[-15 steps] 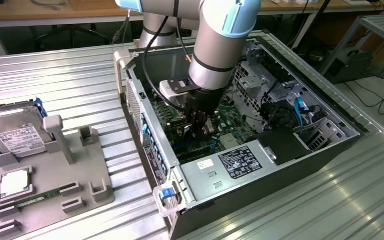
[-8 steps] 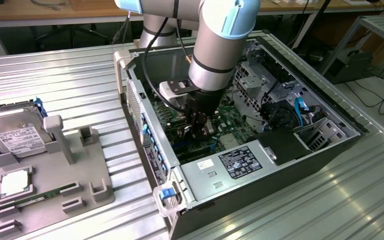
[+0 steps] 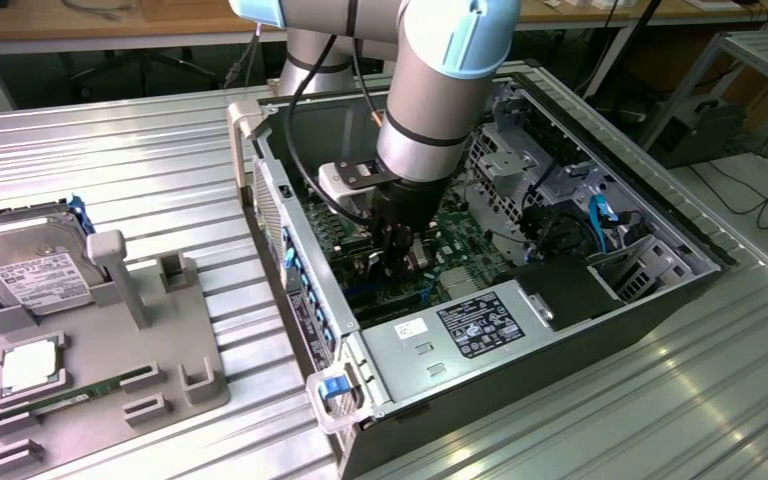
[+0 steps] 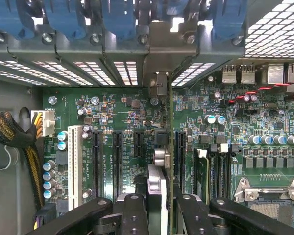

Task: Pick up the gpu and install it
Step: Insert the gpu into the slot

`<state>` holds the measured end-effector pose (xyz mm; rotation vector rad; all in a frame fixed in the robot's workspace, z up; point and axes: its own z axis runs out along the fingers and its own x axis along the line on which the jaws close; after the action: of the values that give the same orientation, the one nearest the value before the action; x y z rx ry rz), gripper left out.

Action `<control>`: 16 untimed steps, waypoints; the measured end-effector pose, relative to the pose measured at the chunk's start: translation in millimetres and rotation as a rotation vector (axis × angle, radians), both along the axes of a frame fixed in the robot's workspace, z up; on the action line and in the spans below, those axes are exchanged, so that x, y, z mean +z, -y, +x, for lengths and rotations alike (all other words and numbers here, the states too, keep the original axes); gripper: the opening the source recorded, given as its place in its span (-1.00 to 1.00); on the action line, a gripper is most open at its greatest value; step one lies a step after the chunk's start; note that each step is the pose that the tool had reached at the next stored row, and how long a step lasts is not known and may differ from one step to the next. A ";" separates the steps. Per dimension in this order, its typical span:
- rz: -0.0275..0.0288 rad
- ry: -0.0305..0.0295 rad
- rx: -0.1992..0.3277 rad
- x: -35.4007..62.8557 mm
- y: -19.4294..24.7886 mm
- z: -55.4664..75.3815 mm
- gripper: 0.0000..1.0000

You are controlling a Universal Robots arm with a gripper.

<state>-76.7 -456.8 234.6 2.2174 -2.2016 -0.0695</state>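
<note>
The gripper (image 3: 398, 262) holds the gpu (image 4: 169, 147) on its edge, deep inside the open computer case (image 3: 678, 225).

In the wrist view the two black fingers (image 4: 137, 210) are closed part way on the card, one on each side, and the thin green edge of the card runs from them up to the silver end bracket (image 4: 159, 83) at the back wall of the case. The card stands upright over the green motherboard (image 4: 245, 122), among the black expansion slots (image 4: 96, 164); if it is fully seated in a slot cannot be told. In the exterior view the arm (image 3: 438, 90) reaches down into the case. On the exterior view's left, a grey holder tray (image 3: 177, 360) on the metal table (image 3: 104, 170) carries a silver hard drive (image 3: 31, 262) and a slim RAM stick (image 3: 77, 394).
</note>
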 end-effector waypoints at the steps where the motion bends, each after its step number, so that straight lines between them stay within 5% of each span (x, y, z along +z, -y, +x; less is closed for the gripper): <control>1: 0.0000 0.0000 0.000 0.0 0.0 -0.1 -0.44; 16: 0.0000 0.0068 0.000 0.3 0.0 -1.7 -0.44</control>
<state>-78.4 -456.8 234.9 2.2210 -2.2051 -0.0620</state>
